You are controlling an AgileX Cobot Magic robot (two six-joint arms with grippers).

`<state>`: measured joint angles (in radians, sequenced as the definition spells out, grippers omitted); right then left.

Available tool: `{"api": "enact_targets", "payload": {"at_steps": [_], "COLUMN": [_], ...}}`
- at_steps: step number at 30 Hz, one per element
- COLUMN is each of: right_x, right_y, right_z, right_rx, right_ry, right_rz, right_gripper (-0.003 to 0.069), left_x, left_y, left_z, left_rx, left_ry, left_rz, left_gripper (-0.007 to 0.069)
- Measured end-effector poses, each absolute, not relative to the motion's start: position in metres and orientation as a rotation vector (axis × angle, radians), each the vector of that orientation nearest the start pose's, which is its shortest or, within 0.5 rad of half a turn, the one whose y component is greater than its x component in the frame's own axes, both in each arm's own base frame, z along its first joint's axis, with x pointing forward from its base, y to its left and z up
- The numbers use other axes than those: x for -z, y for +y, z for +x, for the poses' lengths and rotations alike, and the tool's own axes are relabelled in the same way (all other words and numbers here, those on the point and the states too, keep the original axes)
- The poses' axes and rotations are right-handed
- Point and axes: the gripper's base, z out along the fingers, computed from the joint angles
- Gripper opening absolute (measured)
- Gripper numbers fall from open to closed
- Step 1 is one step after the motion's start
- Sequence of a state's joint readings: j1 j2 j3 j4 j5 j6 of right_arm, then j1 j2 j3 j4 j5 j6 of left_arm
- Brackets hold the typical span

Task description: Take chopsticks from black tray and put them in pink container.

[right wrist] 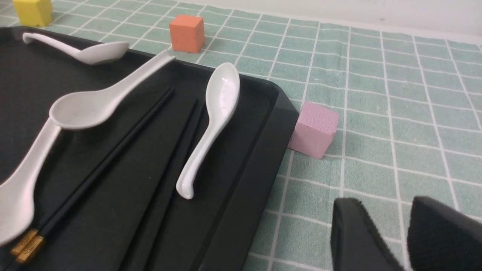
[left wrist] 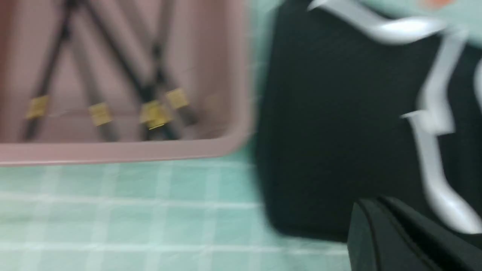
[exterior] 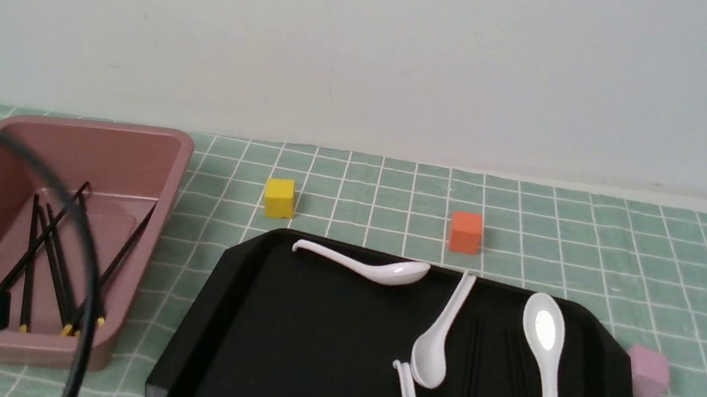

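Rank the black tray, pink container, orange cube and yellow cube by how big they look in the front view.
1. black tray, the widest thing in view.
2. pink container.
3. orange cube and yellow cube: these look alike, so I won't rank them.

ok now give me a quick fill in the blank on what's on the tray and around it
1. The black tray holds ____ white spoons.
2. The left-most cube is ____.
3. The right-most cube, beside the tray's right rim, is pale ____.
4. The chopsticks lying on the tray sit between two ____.

Missing words: four; yellow; pink; spoons
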<state>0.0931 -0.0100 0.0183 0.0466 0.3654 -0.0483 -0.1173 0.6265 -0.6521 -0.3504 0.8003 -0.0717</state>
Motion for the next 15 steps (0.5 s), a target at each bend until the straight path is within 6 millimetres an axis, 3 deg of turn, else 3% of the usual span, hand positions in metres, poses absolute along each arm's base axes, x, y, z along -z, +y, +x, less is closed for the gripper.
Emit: {"api": "enact_targets", "payload": {"at_steps": [7, 15], "right_x": [-0.175, -0.175], "right_y": [0.006, 0.006], "right_z": [0.052, 0.052], "right_rx": [-0.076, -0.077], "right_ry": [1.855, 1.855], "right_rz": [-0.103, -0.103], "right_gripper": [0.024, 0.024], "left_x": [-0.274, -0.252], "left_y": [-0.03, -0.023], "left_z": [0.064, 0.053], "left_rx": [0.599, 0.533], "left_ry": [1.997, 1.842], "left_rz": [-0.145, -0.139], "left_gripper": [-0.0013, -0.0013]}}
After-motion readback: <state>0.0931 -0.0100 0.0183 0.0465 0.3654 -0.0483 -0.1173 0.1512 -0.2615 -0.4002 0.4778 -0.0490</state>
